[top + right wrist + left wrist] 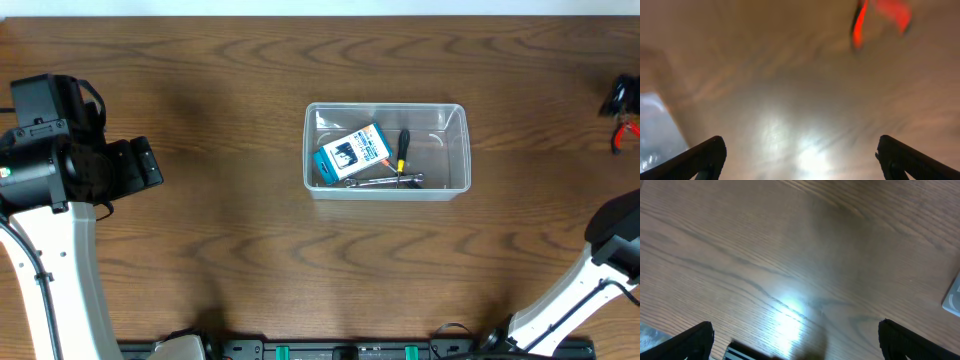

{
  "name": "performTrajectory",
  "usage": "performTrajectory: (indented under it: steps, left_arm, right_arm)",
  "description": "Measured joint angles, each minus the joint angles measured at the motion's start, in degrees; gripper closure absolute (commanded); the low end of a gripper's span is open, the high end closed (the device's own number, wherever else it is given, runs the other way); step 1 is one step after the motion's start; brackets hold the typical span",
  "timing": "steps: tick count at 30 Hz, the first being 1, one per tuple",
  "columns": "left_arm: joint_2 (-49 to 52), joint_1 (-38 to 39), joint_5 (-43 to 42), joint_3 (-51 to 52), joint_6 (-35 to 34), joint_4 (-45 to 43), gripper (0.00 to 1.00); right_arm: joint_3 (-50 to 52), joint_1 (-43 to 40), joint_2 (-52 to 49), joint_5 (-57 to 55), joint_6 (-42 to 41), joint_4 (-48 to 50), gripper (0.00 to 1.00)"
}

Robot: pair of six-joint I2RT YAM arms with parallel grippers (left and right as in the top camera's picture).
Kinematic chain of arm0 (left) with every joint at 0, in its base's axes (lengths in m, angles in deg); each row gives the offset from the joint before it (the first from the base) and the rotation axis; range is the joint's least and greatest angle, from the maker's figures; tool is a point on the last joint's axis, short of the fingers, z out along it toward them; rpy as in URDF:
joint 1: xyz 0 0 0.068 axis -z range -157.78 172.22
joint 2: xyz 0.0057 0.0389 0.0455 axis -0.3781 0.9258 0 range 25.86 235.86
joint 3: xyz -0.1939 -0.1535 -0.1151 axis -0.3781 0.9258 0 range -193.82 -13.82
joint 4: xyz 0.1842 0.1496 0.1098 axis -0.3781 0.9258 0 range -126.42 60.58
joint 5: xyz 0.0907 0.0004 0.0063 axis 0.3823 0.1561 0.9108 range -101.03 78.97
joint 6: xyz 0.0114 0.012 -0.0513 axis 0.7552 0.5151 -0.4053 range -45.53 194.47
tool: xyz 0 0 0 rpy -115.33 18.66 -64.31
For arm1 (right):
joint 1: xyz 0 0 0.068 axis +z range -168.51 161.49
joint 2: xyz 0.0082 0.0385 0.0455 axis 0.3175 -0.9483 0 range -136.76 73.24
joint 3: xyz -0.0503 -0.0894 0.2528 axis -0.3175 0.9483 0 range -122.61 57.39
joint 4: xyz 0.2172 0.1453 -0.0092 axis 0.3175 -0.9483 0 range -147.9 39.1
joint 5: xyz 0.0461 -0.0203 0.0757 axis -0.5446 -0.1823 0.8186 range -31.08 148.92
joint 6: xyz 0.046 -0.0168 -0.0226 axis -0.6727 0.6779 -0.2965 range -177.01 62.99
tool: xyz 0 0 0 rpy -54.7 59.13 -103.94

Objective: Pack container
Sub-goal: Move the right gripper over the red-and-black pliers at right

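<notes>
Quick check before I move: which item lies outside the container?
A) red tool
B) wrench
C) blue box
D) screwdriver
A: the red tool lies on the table by its right edge, far from the container. The box, screwdriver and wrench all lie inside the container.

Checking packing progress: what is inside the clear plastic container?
The clear plastic container holds a blue packet, a black-handled screwdriver and a silver metal tool. Anything under the packet is hidden.
</notes>
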Motion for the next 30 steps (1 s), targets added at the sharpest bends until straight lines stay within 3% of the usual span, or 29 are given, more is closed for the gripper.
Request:
performTrajectory:
  steps: [12, 30]
  left_arm:
    - [0.0, 0.0, 0.02, 0.0, 0.0, 0.0, 0.02]
    - [0.0, 0.0, 0.02, 0.0, 0.0, 0.0, 0.02]
  right_arm:
    - [-3.02, 0.0, -2.86, -1.81, 15.74, 8.79, 0.01]
    - [-3.02, -2.73, -15.02, -5.55, 7.65, 9.92, 0.01]
